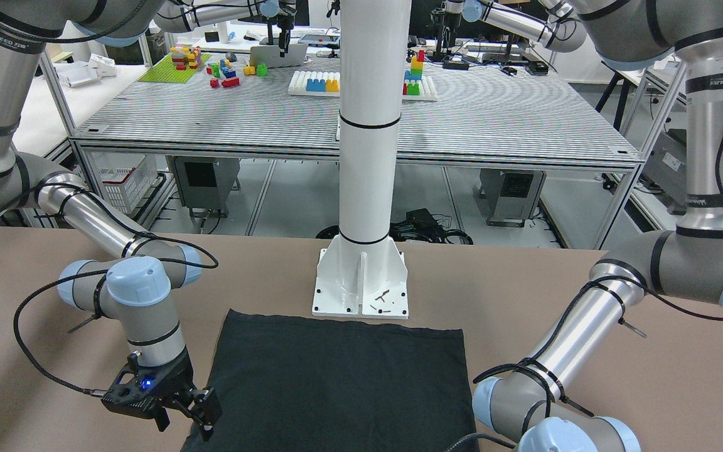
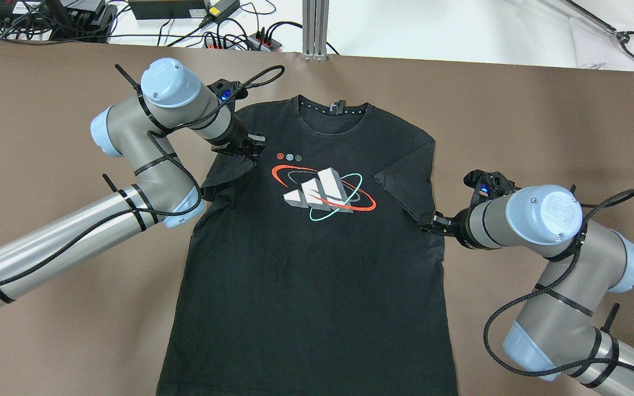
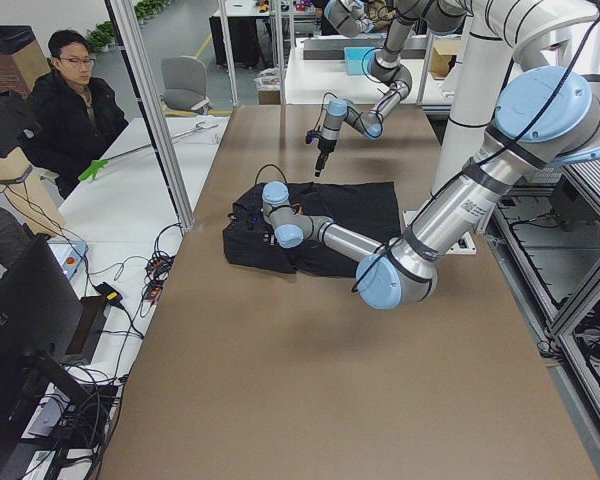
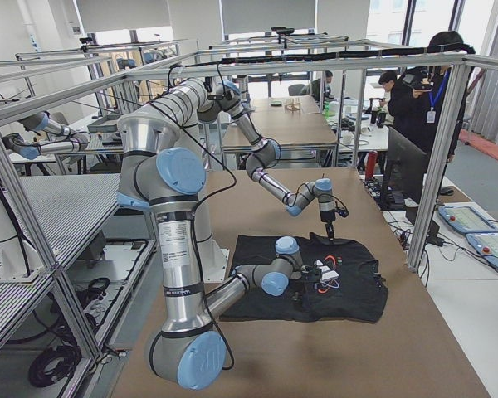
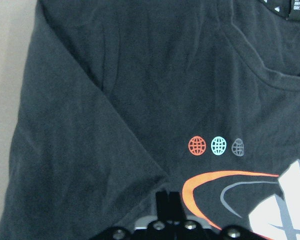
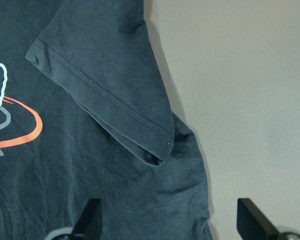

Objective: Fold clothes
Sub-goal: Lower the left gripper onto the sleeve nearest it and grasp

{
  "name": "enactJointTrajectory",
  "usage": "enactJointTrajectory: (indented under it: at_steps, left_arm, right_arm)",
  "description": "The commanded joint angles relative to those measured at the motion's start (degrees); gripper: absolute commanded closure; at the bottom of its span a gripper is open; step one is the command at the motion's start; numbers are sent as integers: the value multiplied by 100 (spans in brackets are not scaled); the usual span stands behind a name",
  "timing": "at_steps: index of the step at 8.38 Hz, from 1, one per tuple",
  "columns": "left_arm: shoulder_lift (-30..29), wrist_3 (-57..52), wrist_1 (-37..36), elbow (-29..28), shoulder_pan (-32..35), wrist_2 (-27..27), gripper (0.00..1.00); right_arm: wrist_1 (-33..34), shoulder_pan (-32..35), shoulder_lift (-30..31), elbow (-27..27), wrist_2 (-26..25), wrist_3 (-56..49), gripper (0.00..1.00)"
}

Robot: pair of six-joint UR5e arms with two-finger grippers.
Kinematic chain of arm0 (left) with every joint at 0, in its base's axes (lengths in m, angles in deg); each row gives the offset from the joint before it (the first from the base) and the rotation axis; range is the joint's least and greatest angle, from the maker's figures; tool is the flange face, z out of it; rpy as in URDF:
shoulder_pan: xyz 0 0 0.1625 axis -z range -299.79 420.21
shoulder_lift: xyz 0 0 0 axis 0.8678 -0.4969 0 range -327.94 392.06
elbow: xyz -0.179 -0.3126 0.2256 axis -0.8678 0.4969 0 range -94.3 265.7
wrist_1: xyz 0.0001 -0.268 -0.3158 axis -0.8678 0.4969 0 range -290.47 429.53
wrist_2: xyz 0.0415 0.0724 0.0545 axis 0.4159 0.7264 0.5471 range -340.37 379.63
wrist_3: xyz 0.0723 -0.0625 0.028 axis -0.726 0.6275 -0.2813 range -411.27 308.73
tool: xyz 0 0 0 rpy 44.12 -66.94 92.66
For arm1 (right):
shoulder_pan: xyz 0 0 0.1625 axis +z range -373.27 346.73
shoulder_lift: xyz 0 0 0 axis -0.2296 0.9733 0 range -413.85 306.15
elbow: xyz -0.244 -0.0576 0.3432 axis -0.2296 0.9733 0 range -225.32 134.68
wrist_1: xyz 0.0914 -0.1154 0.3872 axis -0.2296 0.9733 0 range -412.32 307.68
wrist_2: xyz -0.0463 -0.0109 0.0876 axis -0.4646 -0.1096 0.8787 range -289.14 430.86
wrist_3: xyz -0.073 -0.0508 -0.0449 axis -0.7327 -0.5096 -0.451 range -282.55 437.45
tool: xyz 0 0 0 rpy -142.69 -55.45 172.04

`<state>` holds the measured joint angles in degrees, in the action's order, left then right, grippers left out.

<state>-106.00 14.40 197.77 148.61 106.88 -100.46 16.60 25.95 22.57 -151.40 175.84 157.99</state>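
Observation:
The clothes are one black T-shirt with a red, white and teal chest print, lying flat and face up on the brown table. Both sleeves are folded in over the body. My left gripper is at the left sleeve. In the left wrist view its fingers are pressed together on a fold of the fabric. My right gripper hovers at the shirt's right side edge, below the folded right sleeve. Its fingers stand wide apart and hold nothing.
The white pillar's base plate stands just past the shirt's bottom hem. Cables and power strips lie along the table's far edge. An operator sits beside that edge.

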Motion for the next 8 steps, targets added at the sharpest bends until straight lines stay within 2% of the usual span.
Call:
enactJointTrajectory:
  at_steps: [1,4,5,6,7,8]
  left_arm:
    - [-159,60,-9,-200,-18,135,100]
    - [-159,103,-1,-253,-44,283,100]
    - [-159,182,8,-244,-71,354,97]
    - [-159,226,17,-244,-106,355,86]
    - [-159,262,26,-235,-106,355,55]
    - [-124,227,34,-218,-106,407,6]
  right_arm:
    - [-1,-20,5,17,-3,5,5]
    - [-1,-125,-3,43,-3,14,5]
    - [-10,-143,-3,61,-30,23,5]
    - [-10,-195,-3,61,-38,23,5]
    - [-10,-196,5,61,-39,23,5]
    - [-10,-205,5,61,-39,14,5]
